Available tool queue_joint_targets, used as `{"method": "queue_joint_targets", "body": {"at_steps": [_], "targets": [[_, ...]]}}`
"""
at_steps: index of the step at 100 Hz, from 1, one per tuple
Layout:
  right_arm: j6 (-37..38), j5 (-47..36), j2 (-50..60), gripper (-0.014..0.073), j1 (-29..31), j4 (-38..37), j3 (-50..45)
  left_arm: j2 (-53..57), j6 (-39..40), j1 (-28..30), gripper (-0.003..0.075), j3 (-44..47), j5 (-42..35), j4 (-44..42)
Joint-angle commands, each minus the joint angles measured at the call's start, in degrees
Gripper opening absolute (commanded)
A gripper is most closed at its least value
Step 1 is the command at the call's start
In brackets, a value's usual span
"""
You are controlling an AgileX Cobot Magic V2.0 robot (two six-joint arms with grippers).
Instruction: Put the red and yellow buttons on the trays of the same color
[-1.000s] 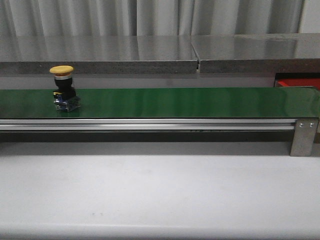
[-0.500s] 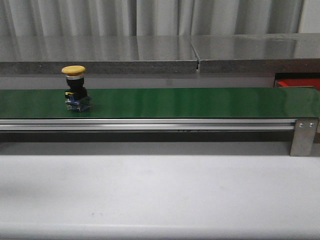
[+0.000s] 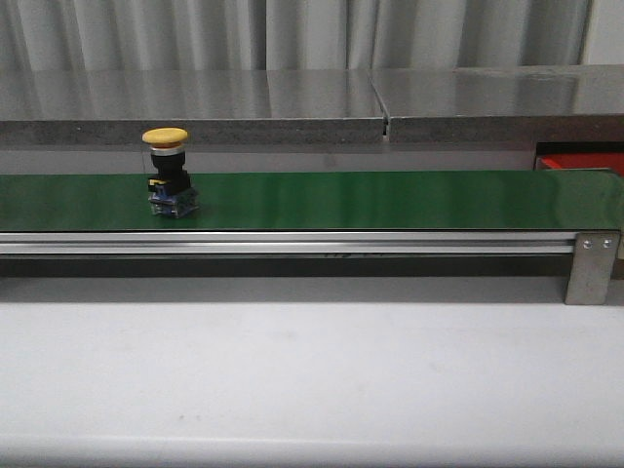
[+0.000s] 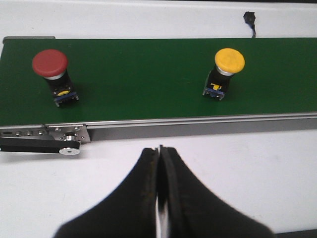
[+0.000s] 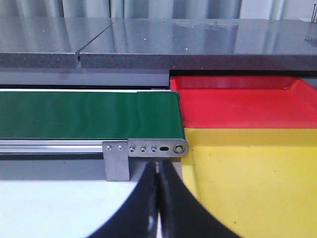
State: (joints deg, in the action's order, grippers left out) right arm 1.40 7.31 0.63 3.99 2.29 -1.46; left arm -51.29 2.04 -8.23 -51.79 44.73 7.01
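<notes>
Two buttons (image 4: pixel 49 63) (image 4: pixel 229 60) on belt (image 4: pixel 148 79); two trays (image 5: pixel 237 101) (image 5: pixel 252 183).

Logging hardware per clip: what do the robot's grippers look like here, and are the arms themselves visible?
Only fingers show. The left gripper has two matte black fingers, broad at the base and curving to narrow tips, with a thin pale strip along the seam between them. The right gripper looks the same: black, smooth, tapered. No markings or arm links are visible in any view.

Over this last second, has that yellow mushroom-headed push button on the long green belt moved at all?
Yes. The yellow mushroom-headed push button has travelled rightward along the green belt, closer to the seam in the grey metal counter behind it.
</notes>
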Motion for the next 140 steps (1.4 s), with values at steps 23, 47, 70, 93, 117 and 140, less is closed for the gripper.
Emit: {"method": "queue_joint_targets", "body": {"at_steps": [23, 47, 70, 93, 117, 140], "targets": [[-0.1, -5.9, 1.0, -0.0117, 0.2, 0.0, 1.3, 19.0, 0.1, -0.4, -0.0020, 10.2, -5.1, 1.1], [-0.1, -12.5, 1.0, -0.0117, 0.2, 0.0, 1.3, 30.2, 0.1, -0.4, -0.0020, 15.2, -1.9, 1.1], [-0.1, -13.0, 1.0, -0.0117, 0.1, 0.0, 2.1, 34.9, 0.1, -0.4, -0.0020, 15.9, -0.5, 1.1], [-0.1, -9.2, -2.7, -0.0117, 0.1, 0.0, 6.8, 34.9, 0.1, -0.4, -0.0020, 15.9, -0.5, 1.1], [-0.1, 0.5, -13.3, -0.0117, 0.1, 0.0, 16.9, 34.9, 0.1, -0.4, -0.0020, 15.9, -0.5, 1.1], [-0.1, 9.2, -26.4, -0.0117, 0.1, 0.0, 27.1, 34.9, 0.1, -0.4, -0.0020, 15.9, -0.5, 1.1]]}}
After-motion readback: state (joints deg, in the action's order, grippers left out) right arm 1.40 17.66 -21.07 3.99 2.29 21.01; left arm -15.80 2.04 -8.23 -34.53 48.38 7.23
